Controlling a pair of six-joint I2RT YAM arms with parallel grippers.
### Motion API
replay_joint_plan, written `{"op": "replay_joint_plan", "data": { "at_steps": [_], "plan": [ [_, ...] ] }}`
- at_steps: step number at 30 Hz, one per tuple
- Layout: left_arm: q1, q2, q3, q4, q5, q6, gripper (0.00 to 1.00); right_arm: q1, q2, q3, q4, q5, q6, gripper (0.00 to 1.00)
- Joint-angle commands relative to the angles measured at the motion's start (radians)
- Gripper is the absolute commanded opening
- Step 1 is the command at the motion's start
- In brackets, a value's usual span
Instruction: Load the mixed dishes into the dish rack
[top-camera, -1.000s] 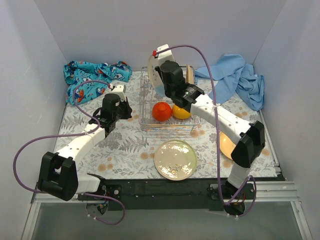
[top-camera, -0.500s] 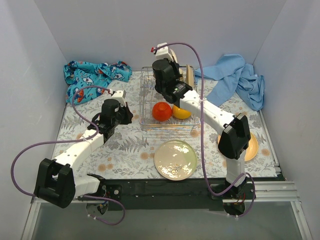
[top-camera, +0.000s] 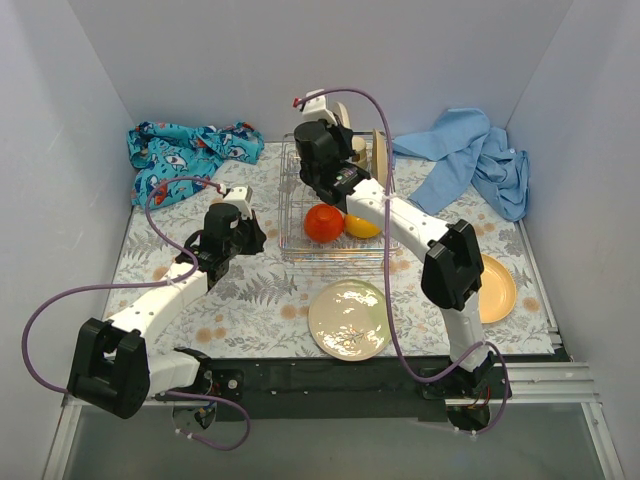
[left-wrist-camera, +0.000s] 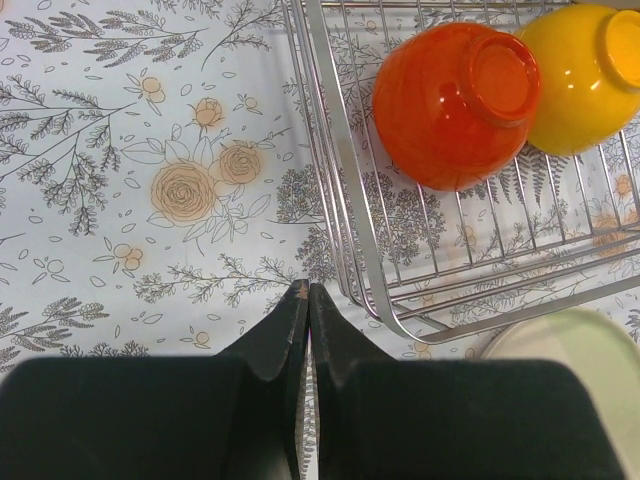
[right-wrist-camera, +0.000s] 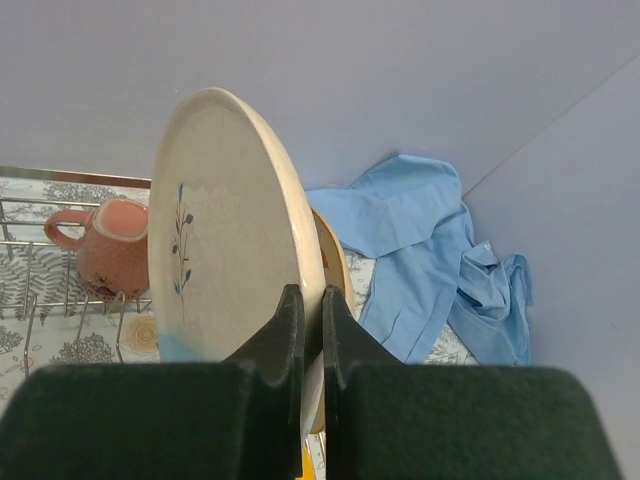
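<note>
Top: right pincer (top-camera: 328, 120) clamps a cream round plate (top-camera: 343, 108) upright over the silver wire dish rack (top-camera: 335, 253). Four plates: held, tan one slotted (top-camera: 380, 152), pale (top-camera: 349, 319) and yellow-orange (top-camera: 497, 288) on the floral surface (top-camera: 250, 300).
Left wrist: left pincer (left-wrist-camera: 305, 293) closed, empty. Two racked bowls, red-orange (left-wrist-camera: 450, 100) and yellow (left-wrist-camera: 580, 75).
Right wrist: one pink mug (right-wrist-camera: 105, 245). Risk: the held plate clips the slotted one or misses the prongs.

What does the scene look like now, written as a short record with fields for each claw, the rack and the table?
Left claw: shut, empty, beside the dish rack
Right claw: shut on the cream plate, held on edge above the rack
In rack: red bowl, orange-yellow bowl, pink mug, tan plate on edge
On table: pale plate, yellow-orange plate
</note>
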Motion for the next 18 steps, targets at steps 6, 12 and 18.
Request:
{"op": "replay_joint_plan", "data": {
  "at_steps": [6, 12, 18],
  "plan": [
    [-0.003, -0.037, -0.009, 0.010, 0.000, -0.005, 0.00, -0.015, -0.017, 0.086, 0.162, 0.089, -0.008, 0.01],
    [-0.003, -0.037, -0.017, 0.010, 0.004, -0.008, 0.00, -0.021, -0.012, 0.092, 0.162, 0.091, -0.014, 0.01],
    [-0.003, -0.034, -0.019, 0.015, 0.009, -0.009, 0.00, -0.026, -0.001, 0.075, 0.162, 0.085, -0.020, 0.01]
  ]
}}
